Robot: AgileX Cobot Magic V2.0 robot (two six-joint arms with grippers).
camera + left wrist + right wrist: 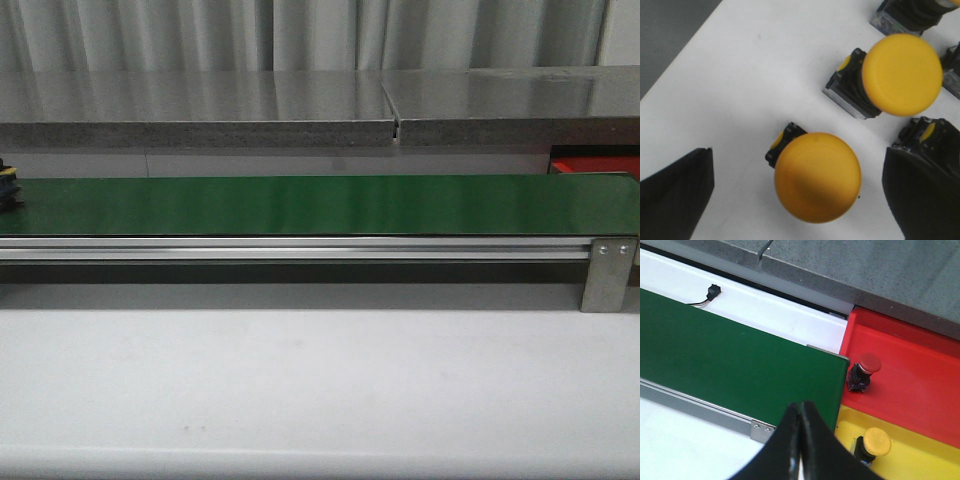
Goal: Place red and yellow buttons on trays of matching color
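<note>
One yellow button lies between the wide-open left gripper (795,200); rigid, light, smooth-capped: grip the black base. Right gripper (801,440) is closed, empty.

Light was even and diffuse, from overhead. In the front view the green belt (320,205) carried a soft pale sheen mid-length; the grey ledge (300,100) behind mirrored the curtains. White tabletop (320,380) bright, nearly shadowless. Left wrist view was soft: yellow buttons (817,177) slightly blurred, dark fingers (677,197) out of focus, faint shadows beneath. Right wrist view was sharper, red tray (920,370) saturated, fingers (805,450) blurred.
</note>
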